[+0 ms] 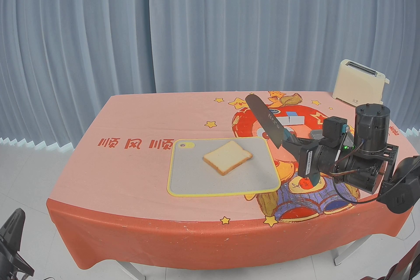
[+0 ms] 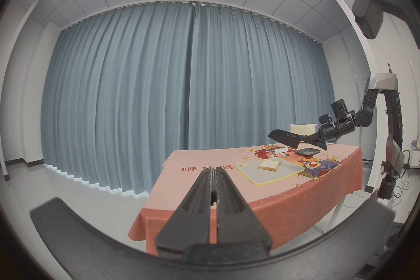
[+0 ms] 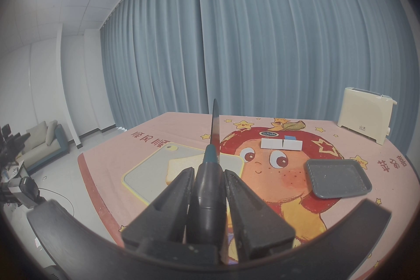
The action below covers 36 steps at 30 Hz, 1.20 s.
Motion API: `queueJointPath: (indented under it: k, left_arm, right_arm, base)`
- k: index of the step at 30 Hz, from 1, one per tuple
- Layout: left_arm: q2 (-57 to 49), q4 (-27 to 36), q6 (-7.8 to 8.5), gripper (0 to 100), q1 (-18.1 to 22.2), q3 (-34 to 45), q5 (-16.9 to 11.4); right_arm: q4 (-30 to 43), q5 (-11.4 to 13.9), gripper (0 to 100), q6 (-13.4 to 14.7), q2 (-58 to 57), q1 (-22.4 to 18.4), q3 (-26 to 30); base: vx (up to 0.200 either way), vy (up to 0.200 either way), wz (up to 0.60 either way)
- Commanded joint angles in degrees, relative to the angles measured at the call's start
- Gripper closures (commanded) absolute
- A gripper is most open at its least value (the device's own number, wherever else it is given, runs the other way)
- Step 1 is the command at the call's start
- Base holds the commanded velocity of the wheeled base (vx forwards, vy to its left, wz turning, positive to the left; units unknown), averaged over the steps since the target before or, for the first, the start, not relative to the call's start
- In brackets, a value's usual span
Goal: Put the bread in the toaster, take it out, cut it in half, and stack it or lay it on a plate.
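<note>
While end effector point(image 3: 208, 174) grips knife point(image 3: 214, 125), plate point(image 3: 337, 178) lies beside.

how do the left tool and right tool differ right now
The right tool is shut on the knife; the left tool is shut on nothing. The right tool hangs above the table; the left tool sits off its edge. Both are black with two fingers.

Bread point(image 1: 227, 157): one whole, uncut slice, pale with a brown crust, flat near the cutting board's centre.
Cutting board point(image 1: 192, 180): grey, yellow-rimmed, flat on the table.
Toaster point(image 1: 359, 82): cream, upright at the far right corner, well apart from the bread.
Knife point(image 1: 264, 119): dark blade, clamped in the right gripper point(image 3: 208, 173), raised above the board's right edge.
Plate point(image 3: 337, 177): dark grey rectangular tray, right of the board.
</note>
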Motion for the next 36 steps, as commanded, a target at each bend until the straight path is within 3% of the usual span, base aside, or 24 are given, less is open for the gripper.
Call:
queueJointPath:
  k: [1,5,14,21,27,33,36]
  left_arm:
    - [11.63,0.56,2.11,100,0.12,-8.20,-1.09]
    - [19.18,0.74,3.69,100,0.12,-15.05,-1.18]
    - [32.81,0.30,3.87,100,0.03,-29.03,-2.50]
    - [36.24,0.65,3.78,100,-0.06,-28.76,-3.73]
    - [36.59,-0.05,3.87,100,-3.05,-23.23,-8.48]
    - [42.48,-1.02,3.69,100,-6.04,-29.38,-8.48]
    - [46.26,-5.59,3.25,100,-7.18,-30.08,-8.65]
  right_arm:
    - [-0.02,0.05,100,0.19,-0.09,1.53,1.02]
    - [-0.02,-0.04,100,0.19,-0.62,3.11,2.08]
    - [-0.02,0.05,100,-0.08,-2.55,3.46,3.48]
    - [-0.02,0.31,100,-0.25,-3.25,3.37,3.66]
    - [-0.02,0.67,100,-0.34,-3.17,3.64,3.66]
    - [-0.02,0.84,100,-0.34,-3.69,4.96,3.39]
    - [-0.11,0.58,100,0.10,-3.34,6.10,3.39]
  base:
    - [0.000,0.000,0.00]
    - [0.000,0.000,0.00]
    - [0.000,0.000,0.00]
    - [0.000,0.000,0.00]
    - [0.000,0.000,0.00]
    - [0.000,0.000,0.00]
    - [0.000,0.000,0.00]
